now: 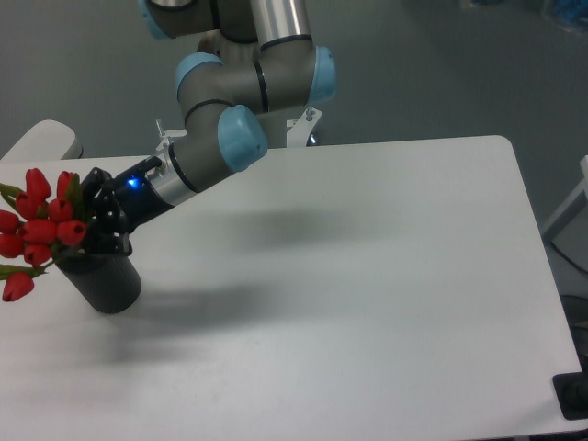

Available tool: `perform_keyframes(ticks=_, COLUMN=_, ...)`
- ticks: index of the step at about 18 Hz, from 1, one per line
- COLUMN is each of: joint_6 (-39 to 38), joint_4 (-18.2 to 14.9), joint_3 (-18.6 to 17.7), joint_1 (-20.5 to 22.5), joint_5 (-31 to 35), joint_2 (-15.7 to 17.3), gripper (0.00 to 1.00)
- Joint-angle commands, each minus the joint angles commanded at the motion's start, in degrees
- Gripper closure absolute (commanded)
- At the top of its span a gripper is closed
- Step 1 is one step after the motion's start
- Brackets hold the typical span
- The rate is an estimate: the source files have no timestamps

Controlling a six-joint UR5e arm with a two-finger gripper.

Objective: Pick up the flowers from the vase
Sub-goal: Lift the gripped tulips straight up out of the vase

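Observation:
The flowers point(39, 231), a bunch of red tulip buds with green stems, stand in the dark grey vase point(108, 283) at the table's left edge and lean out to the left. My gripper point(84, 241) reaches in from the right, with its black fingers at the stems just above the vase mouth, right against the buds. The fingers blend with the dark vase and the flowers hide their tips. I cannot tell whether they are closed on the stems.
The white table point(367, 294) stretches to the right of the vase. The arm point(225, 138) comes down from the top centre over the table's back left. A pale rounded object point(41, 140) lies beyond the left corner.

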Motion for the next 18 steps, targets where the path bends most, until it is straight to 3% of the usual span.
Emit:
perform_keyframes(ticks=4, joint_6=-4.75, joint_4=0.00, joint_3=1.23, joint_1=0.70, joint_5=-0.27, joint_2=3.08, gripper=0.60)
perform_keyframes(ticks=7, joint_6=-9.57, joint_4=0.00, joint_3=4.82, joint_1=1.49, joint_5=-0.27, joint_2=4.22, gripper=0.60)
perform_keyframes(ticks=18, joint_6=-20.05, joint_4=-0.09, joint_3=12.56, joint_1=3.42, joint_5=-4.57, joint_2=4.76, gripper=0.62)
